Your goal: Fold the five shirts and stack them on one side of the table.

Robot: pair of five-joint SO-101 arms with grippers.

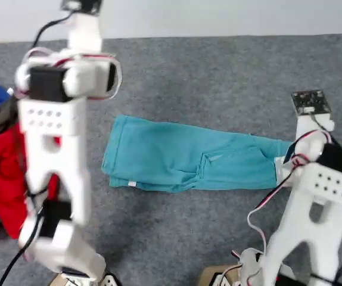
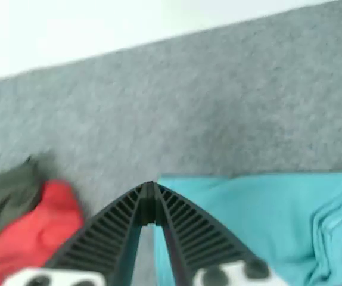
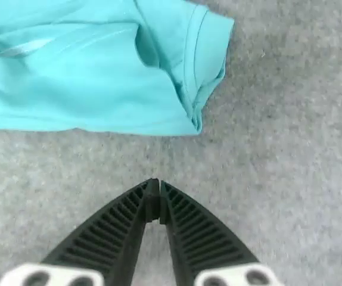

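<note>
Table of grey felt, white wall

A grey felt-like table top runs back to a plain, pale wall at its far edge.

grey felt-like table cover, pale wall beyond its far edge, tan object at near edge

Both arms are white plastic with black motor blocks. The left arm has rows of small holes; red and white cables loop beside the right arm. The fingers are black, ribbed.
</note>
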